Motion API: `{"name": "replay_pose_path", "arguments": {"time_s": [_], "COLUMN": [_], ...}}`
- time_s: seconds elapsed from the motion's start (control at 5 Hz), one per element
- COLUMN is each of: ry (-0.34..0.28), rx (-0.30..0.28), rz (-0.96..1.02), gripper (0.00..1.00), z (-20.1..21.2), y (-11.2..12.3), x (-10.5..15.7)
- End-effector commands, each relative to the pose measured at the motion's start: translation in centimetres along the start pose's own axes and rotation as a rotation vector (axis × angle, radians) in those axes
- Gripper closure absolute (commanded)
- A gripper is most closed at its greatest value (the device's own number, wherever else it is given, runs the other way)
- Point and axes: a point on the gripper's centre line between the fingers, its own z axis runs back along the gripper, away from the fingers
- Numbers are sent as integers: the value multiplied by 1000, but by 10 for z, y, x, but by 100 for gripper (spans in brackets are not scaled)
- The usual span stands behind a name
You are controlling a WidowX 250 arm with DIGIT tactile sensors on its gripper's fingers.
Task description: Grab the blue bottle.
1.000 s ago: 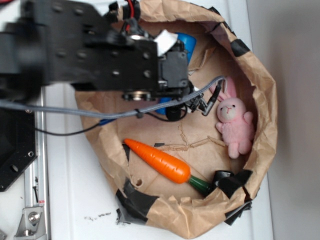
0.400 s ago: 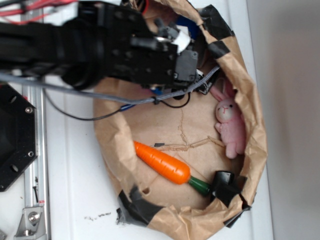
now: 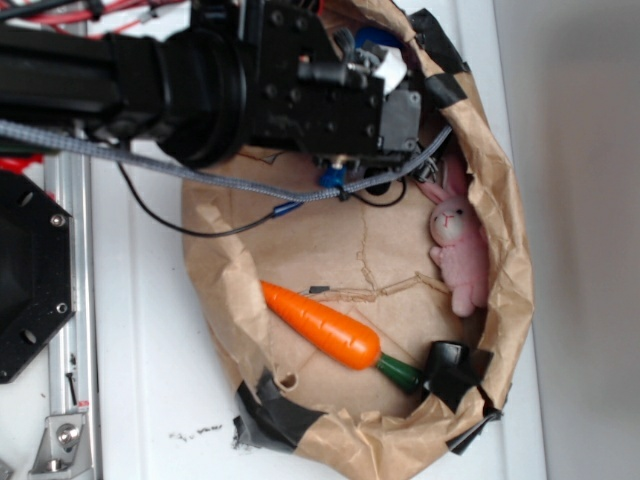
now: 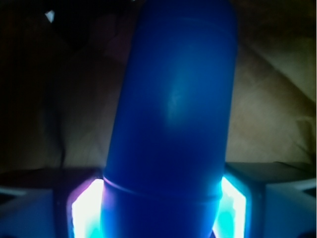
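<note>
A: Got the blue bottle (image 4: 173,124) yet?

B: Pretty much. Gripper (image 4: 161,206) pinching its body, far end of the paper bag (image 3: 520,270), carrot (image 3: 325,328) near. Judging by that, only lifting clear left.

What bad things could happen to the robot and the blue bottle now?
1. The bottle is smooth and round, and only its lower part sits between the pincer pads, so it might slip or tilt out.
2. The arm hangs low over the paper bag rim, so a move could snag or crumple the bag.
3. The bunny lies close by, so a swing might bump it.
</note>
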Motion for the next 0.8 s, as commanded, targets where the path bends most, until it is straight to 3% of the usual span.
{"name": "replay_pose_path", "arguments": {"time_s": [0.0,0.2,0.4,0.6], "ry": [53,75,240,202], "rx": [-282,-335,-388,-343], "rz": [-295,-431,-545,-586], "gripper": [100,100,100,100], "z": [120,157,160,157], "y": [-32,-41,-41,-40], "x": [-14,-21,-17,-20]}}
